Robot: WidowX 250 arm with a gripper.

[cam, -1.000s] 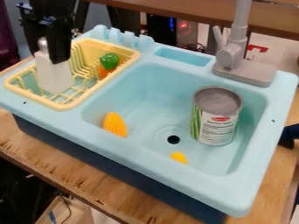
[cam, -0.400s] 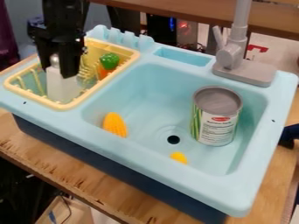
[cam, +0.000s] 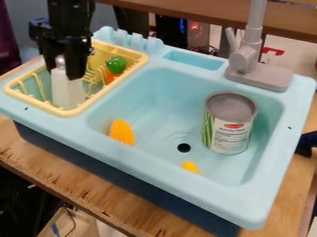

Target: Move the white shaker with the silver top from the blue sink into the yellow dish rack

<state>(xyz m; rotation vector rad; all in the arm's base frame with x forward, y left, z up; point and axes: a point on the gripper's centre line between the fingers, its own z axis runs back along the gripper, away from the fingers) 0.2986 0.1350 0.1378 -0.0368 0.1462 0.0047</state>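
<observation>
The black claw (cam: 62,75), at the upper left, is closed on the upper part of a white bottle (cam: 66,93), one finger on either side of its rounded grey top. The bottle stands roughly upright within the left part of a yellow rack (cam: 37,105), near the front rim; whether its base touches the rack floor cannot be told.

In the right part of the rack, a green pepper (cam: 116,64) lies just above an orange item (cam: 110,77). The rack is set in the left side of a light-blue sink (cam: 167,88), which rests on a wooden bench (cam: 117,190).

Within the basin, a yellow-orange corn cob (cam: 122,132) lies against the left side, and a small yellow item (cam: 190,167) lies near the front. The drain hole (cam: 184,147) is between them and a metal can (cam: 228,122), which stands upright at the right, its grey end uppermost. The can's paper label (cam: 232,139) bears a red emblem, lines of small dark print on white and green stripes at its left. A grey faucet (cam: 245,58) rises from the sink's back edge.
</observation>
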